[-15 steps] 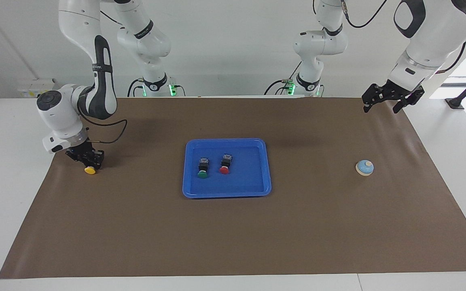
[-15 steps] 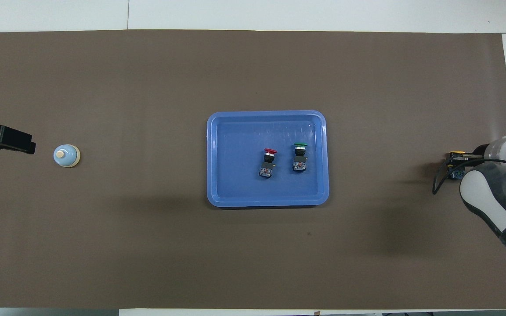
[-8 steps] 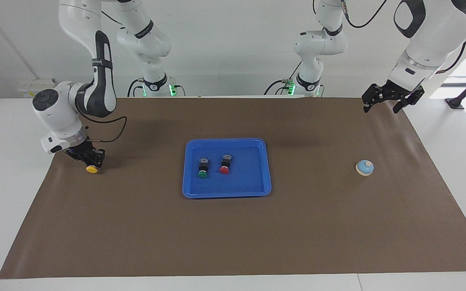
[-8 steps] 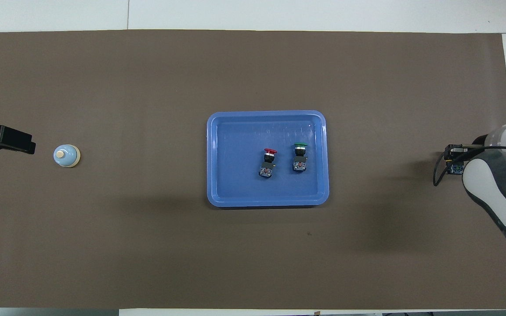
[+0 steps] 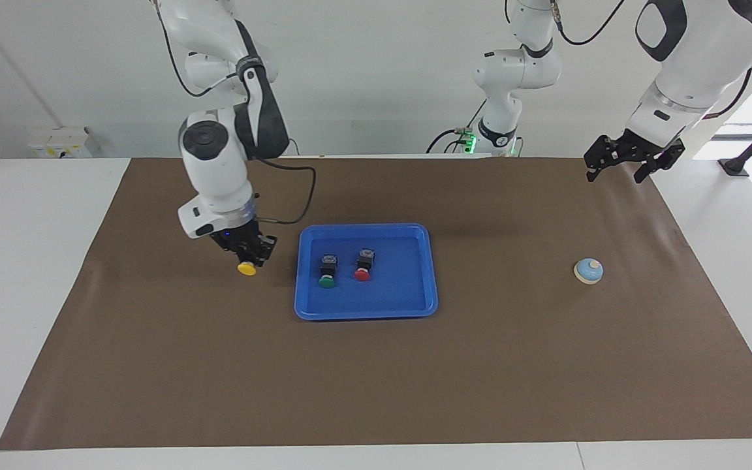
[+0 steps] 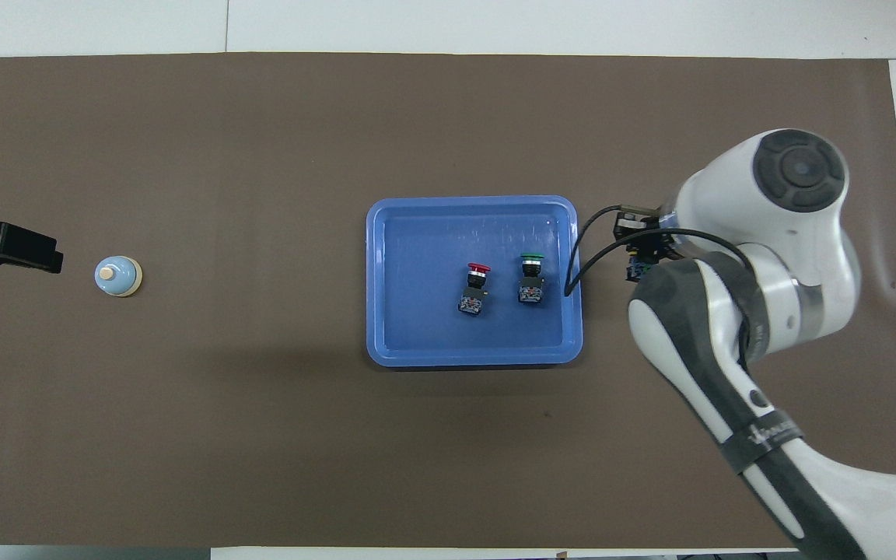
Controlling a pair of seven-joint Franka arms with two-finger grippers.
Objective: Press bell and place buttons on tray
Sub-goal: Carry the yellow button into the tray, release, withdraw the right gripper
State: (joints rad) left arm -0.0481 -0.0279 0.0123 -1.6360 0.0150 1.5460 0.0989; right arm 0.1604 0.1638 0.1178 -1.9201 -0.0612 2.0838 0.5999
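Note:
My right gripper (image 5: pixel 249 253) is shut on the yellow button (image 5: pixel 247 268) and holds it well above the mat, beside the blue tray (image 5: pixel 366 316) on the side toward the right arm's end. In the overhead view the arm hides that button. The green button (image 5: pixel 327 271) and the red button (image 5: pixel 363 266) lie side by side in the tray (image 6: pixel 471 358). The light blue bell (image 5: pixel 589 270) stands on the mat toward the left arm's end. My left gripper (image 5: pixel 616 170) hangs open in the air above the mat's end and waits.
A brown mat (image 5: pixel 376 378) covers most of the white table (image 5: pixel 17 274). The right arm's cable (image 6: pixel 596 249) hangs over the tray's edge in the overhead view. The bell (image 6: pixel 117 276) stands apart from everything else.
The right arm has lifted the yellow button off the mat near the table's end and carried it across to just beside the tray. The left arm has not moved.

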